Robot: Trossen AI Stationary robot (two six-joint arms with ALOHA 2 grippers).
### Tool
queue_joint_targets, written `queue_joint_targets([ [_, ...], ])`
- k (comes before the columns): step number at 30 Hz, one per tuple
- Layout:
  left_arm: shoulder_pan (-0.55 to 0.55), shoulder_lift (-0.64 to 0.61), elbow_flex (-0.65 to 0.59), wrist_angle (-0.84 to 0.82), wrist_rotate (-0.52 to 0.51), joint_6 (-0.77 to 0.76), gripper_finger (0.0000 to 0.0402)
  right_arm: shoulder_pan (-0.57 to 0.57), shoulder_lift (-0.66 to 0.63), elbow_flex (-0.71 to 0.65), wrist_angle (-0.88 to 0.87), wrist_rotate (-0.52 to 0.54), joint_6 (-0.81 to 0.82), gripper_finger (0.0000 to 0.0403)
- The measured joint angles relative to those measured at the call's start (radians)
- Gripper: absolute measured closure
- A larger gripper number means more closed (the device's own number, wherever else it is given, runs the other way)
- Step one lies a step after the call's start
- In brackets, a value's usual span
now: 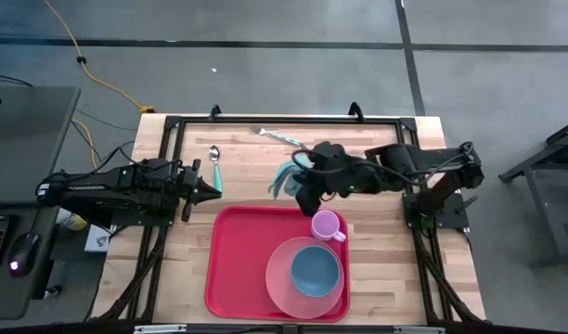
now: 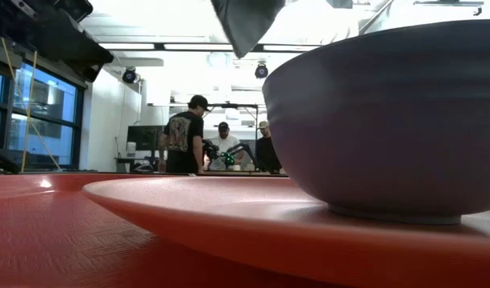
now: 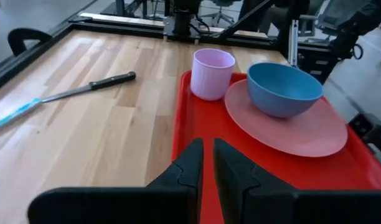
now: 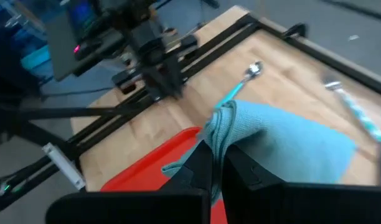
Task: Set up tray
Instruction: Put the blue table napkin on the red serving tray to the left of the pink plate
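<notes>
The tray [image 1: 242, 264] is seen lying flat on the wooden surface [image 1: 187, 260], toward its near edge, about midway across. A salmon-pink plate [image 1: 282, 283] is set on the tray's right half, and a blue bowl [image 1: 315, 269] is seated on the plate. A pink cup [image 1: 327, 225] is placed upright at the tray's far right corner, just beside the plate.

The right hand [image 1: 303, 190] is held over the surface just beyond the tray's far edge. Its fingers are pressed together on a teal cloth [image 4: 284, 140], which is seen hanging and bunched from the grip in the right wrist view.

The left hand [image 1: 213, 192] is parked at the left of the surface, pointed toward the tray, just off its far left corner. Its fingers [image 3: 190, 165] are nearly closed, with a narrow gap between them, and nothing is held.

A spoon [image 1: 214, 167] with a teal handle is laid on the surface beyond the left hand. A knife [image 1: 279, 137] is laid near the far edge.

In the low view, people [image 2: 185, 136] are seen standing in the room behind.
</notes>
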Motion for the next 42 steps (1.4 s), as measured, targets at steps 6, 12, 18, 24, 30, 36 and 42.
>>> queue_joint_targets([
  [6, 0.0, 0.0, 0.0, 0.0, 0.0, -0.01, 0.0334, -0.044, 0.107, -0.001, 0.131, -0.168, -0.066, 0.0403],
  [12, 0.0, 0.0, 0.0, -0.003, -0.001, -0.019, 0.0334, -0.067, 0.197, -0.001, 0.198, -0.269, -0.08, 0.0403],
  [18, 0.0, 0.0, 0.0, -0.003, -0.004, -0.033, 0.0334, -0.075, 0.273, -0.002, 0.222, -0.344, -0.072, 0.0403],
  [24, 0.0, 0.0, 0.0, -0.002, -0.005, -0.034, 0.0334, -0.075, 0.34, -0.002, 0.311, -0.413, -0.066, 0.0403],
  [30, 0.0, 0.0, 0.0, -0.002, -0.005, -0.036, 0.0334, -0.085, 0.369, -0.002, 0.295, -0.422, -0.062, 0.0403],
  [36, 0.0, 0.0, 0.0, -0.002, -0.005, -0.036, 0.0334, -0.095, 0.413, -0.001, 0.302, -0.442, -0.037, 0.0403],
  [42, 0.0, 0.0, 0.0, -0.002, -0.006, -0.035, 0.0334, -0.081, 0.498, -0.001, 0.309, -0.54, 0.074, 0.0403],
])
